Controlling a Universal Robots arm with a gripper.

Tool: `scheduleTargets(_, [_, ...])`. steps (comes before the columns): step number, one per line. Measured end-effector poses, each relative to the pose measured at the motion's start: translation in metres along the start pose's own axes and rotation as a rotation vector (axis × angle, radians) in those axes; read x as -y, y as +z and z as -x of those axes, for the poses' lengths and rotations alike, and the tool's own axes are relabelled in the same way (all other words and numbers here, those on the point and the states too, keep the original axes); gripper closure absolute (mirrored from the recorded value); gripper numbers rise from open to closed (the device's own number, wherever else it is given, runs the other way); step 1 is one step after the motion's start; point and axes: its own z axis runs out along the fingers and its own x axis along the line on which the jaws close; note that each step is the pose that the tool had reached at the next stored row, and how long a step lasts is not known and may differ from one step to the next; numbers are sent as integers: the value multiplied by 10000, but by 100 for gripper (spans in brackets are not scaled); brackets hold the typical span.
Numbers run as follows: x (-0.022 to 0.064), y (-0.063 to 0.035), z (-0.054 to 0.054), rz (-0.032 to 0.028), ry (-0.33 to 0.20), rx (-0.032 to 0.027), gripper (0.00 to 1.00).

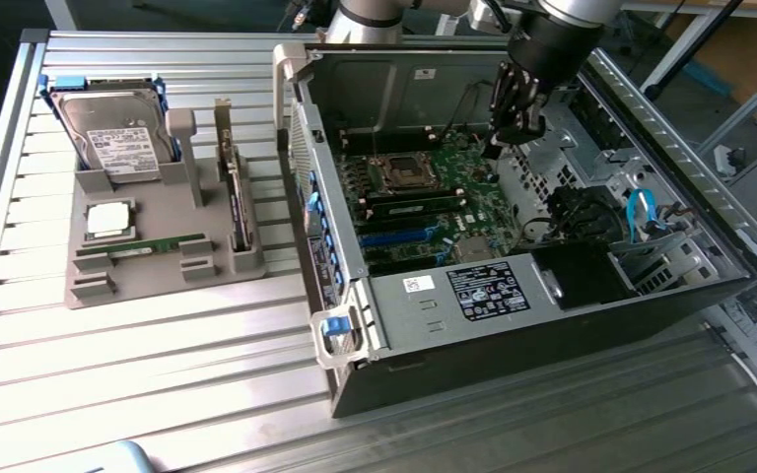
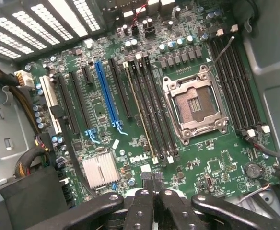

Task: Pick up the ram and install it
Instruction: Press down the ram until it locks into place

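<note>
The ram [image 1: 145, 244] is a thin green stick lying flat in the grey holder [image 1: 115, 286] on the exterior view's left, beside the open computer case [image 1: 511, 296]. My gripper [image 1: 501, 141] hangs inside the case above the motherboard [image 1: 438, 197], far from the ram. In the wrist view its fingertips [image 2: 146, 176] press together with nothing between them, so the gripper [image 2: 153, 178] is shut and empty. Below it lie the long memory slots [image 2: 147, 110] and the open processor socket [image 2: 195, 105]. One slot holds a thin pale-edged strip [image 2: 139, 110]; I cannot tell what it is.
The holder also carries a hard drive [image 1: 115, 143], a square silver chip [image 1: 109, 219] and an upright expansion card [image 1: 234, 187]. The case walls [image 1: 303, 148] surround the gripper. Cables [image 1: 642, 212] and a drive cage sit at the case's right end. A slatted metal table [image 1: 155, 374] lies underneath.
</note>
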Motion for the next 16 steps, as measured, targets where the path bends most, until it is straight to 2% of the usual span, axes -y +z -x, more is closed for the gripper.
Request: scheduleTargets(16, [1,7,0,39,724,32,90])
